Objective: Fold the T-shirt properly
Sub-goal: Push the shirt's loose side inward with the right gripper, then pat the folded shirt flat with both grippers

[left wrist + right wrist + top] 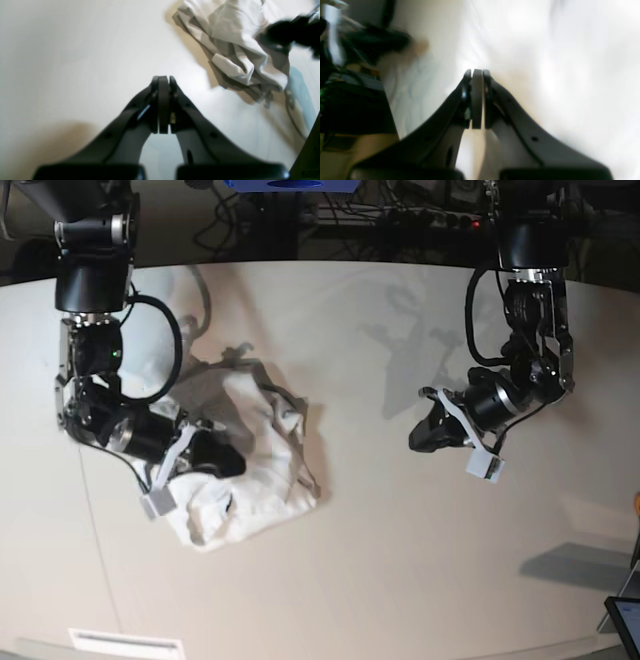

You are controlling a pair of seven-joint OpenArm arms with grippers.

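Although the near edge of the desk (380,600) carries a couple of other things, the work lies a little farther in, toward its left side as the base view shows it. That is where the T-shirt (255,480) sits, a crumpled white heap with folds piled on one another and no sleeve or hem laid out flat, so the folding has, by my judgement, not really begun.

The right gripper (228,464) is well above the heap, its tip clear of the cloth; its jaws are pressed together, and the right wrist view, washed out and blurred, shows no fabric caught between them. It seems placed there to find an edge to pull the heap open.

Well apart from the cloth, over the bare middle-right of the desk, the left gripper (420,438) hangs with its jaws together on nothing. It is probably held clear there so the shirt can be spread toward it.

Beyond the far edge, cables and dark equipment are dimly visible.
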